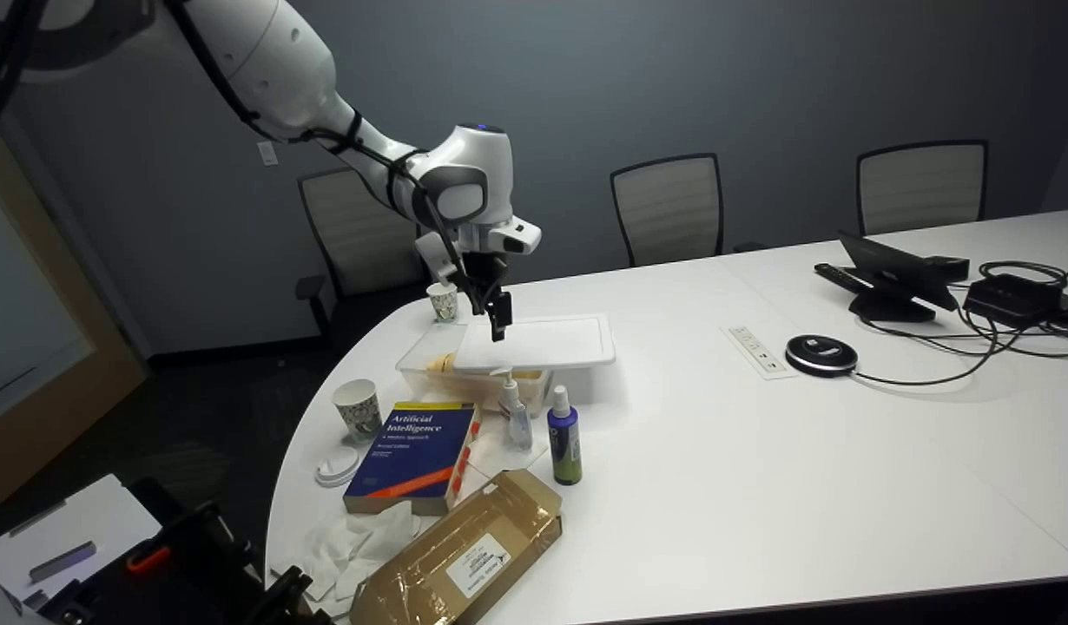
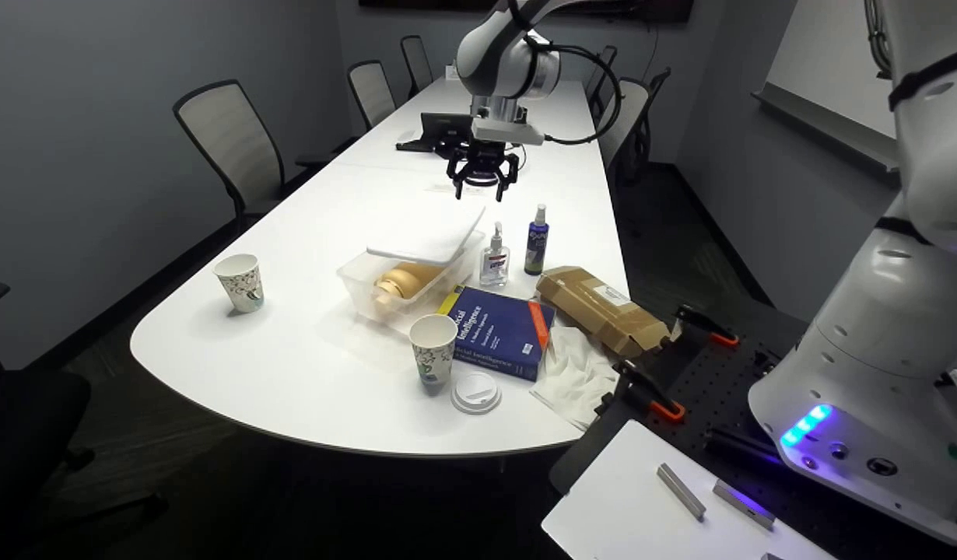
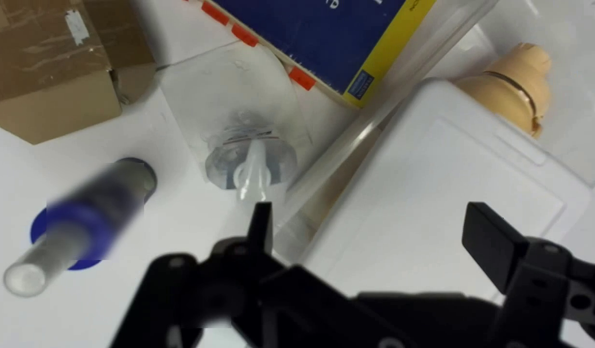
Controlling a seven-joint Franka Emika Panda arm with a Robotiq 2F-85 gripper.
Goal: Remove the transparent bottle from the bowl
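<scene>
The transparent bottle [image 1: 517, 427] is a clear pump bottle standing upright on the table beside a clear container. It also shows in an exterior view [image 2: 494, 268] and in the wrist view [image 3: 220, 166]. A thin pale sheet or flat piece [image 3: 230, 72] lies by its base; I cannot tell what it is. No small round whitish bowl shows in the frames. My gripper [image 3: 369, 212] is open and empty, above the white lid, with one finger just past the bottle's nozzle in the wrist view. It shows in both exterior views [image 1: 499, 319] [image 2: 479, 193], raised over the table.
The white lid [image 1: 543, 343] lies tilted across the clear container [image 2: 358, 284], which holds a gold-tan object [image 2: 404, 278]. A dark blue spray bottle [image 1: 564, 443], a blue book [image 1: 417, 451], a cardboard box [image 1: 464, 551], paper cups [image 2: 433, 354] [image 2: 241, 284] and crumpled tissue [image 2: 576, 373] stand or lie around.
</scene>
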